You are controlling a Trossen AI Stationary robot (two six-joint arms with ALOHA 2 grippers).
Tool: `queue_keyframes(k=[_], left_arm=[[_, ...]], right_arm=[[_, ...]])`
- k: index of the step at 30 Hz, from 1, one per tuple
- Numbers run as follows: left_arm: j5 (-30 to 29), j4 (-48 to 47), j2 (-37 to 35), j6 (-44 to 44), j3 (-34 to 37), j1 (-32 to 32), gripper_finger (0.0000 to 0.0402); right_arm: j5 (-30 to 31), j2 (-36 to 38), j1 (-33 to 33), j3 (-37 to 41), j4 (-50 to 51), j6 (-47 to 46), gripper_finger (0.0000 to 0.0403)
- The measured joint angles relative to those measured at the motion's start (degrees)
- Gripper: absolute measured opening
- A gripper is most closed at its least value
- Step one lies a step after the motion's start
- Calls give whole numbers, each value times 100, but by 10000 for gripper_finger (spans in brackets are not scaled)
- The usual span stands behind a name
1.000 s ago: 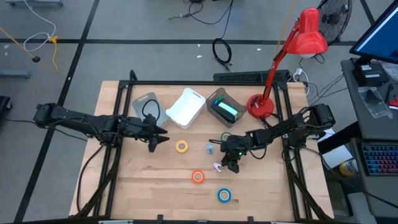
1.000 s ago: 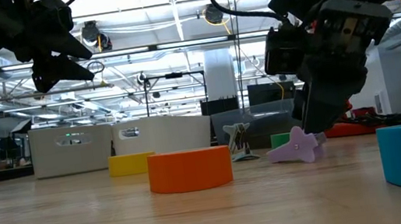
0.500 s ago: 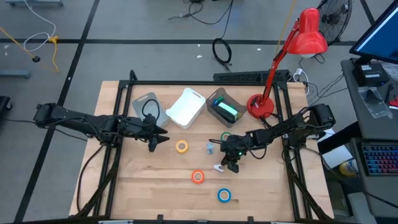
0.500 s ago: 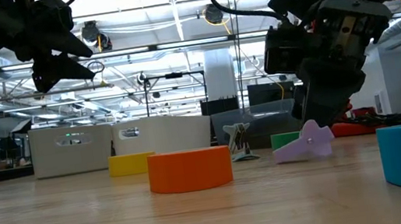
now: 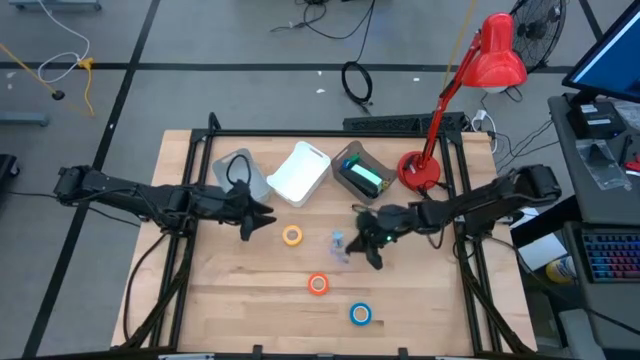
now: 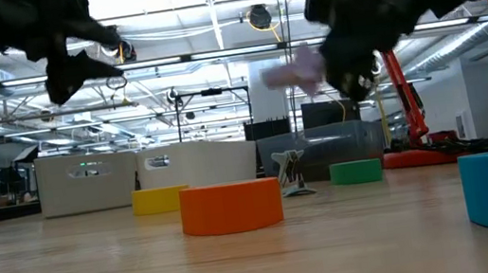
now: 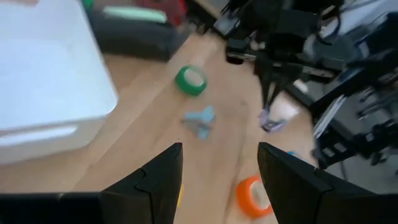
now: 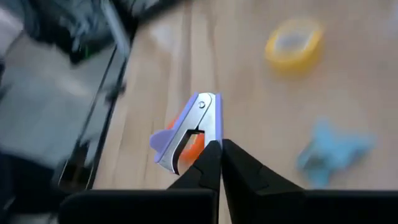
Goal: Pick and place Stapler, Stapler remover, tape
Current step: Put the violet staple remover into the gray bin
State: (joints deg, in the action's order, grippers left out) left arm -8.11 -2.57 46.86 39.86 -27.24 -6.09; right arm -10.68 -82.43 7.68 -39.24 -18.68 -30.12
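My right gripper (image 8: 219,152) is shut on a purple staple remover (image 8: 186,127) and holds it in the air over the table's middle (image 6: 297,70). A blue staple remover (image 5: 337,240) stands on the wood beside it. Yellow tape (image 5: 292,236), orange tape (image 5: 318,284), blue tape (image 5: 360,315) and green tape (image 7: 190,81) lie flat on the table. A green stapler (image 5: 364,180) lies in a dark bin (image 5: 347,160). My left gripper (image 7: 219,168) hovers open at the table's left, above the wood. My right gripper pinches the purple staple remover by one end (image 8: 210,138) between its two fingertips. The fingers slant down from the table's right side. The remover juts out past the fingertips, its hinge end (image 8: 206,107) farthest from them, lifted clear of the table.
A white bin (image 5: 300,172) and a clear bin (image 5: 235,170) stand at the back beside the dark bin. A red desk lamp (image 5: 420,170) stands at the back right. Bare wood shows along the near left of the table.
My right gripper has shut on the purple staple remover, which first tipped up at one end on the table and then rose clear with the gripper. The gripper has gone up and a little toward the far edge. The tapes have stayed put.
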Motion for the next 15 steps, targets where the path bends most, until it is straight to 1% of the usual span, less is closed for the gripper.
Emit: queue_keyframes(k=[4,8,15], left_arm=[[-46,603,1,12,0,0,212],[-207,1136,0,63,0,0,212],[-839,1512,1,189,0,0,212]], right_arm=[[842,259,-102,-150,-355,525,0],[1821,328,-216,-528,-350,1339,0],[3426,328,-377,-1182,-348,3008,0]])
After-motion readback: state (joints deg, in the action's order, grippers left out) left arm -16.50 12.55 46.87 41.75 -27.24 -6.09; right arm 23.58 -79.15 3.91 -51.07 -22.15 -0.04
